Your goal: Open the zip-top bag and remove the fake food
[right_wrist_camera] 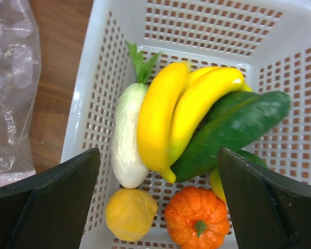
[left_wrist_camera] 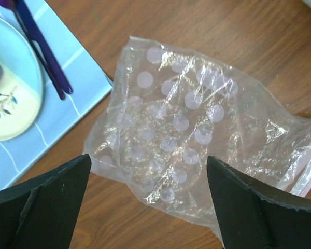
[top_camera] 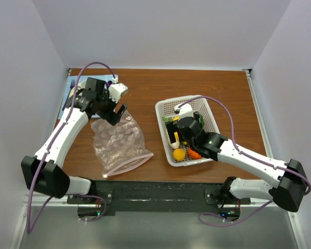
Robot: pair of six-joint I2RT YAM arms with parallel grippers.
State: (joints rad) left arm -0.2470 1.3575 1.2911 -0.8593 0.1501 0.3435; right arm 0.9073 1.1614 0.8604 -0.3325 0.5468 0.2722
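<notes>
Spread wide and empty, left claw (left_wrist_camera: 147,161) hangs over the clear plastic zip-top bag (left_wrist_camera: 197,119); right claw (right_wrist_camera: 158,151), likewise, over colourful plastic fake food (right_wrist_camera: 160,119) in a white perforated basket (right_wrist_camera: 101,78).

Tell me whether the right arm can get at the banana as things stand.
Probably yes. The right gripper hangs open directly over the basket, and the banana lies uppermost in it with nothing covering it.

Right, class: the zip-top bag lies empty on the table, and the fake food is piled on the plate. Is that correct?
Not quite. The zip-top bag does lie empty on the table, but the fake food is piled in the white basket, as the right wrist view shows.
</notes>
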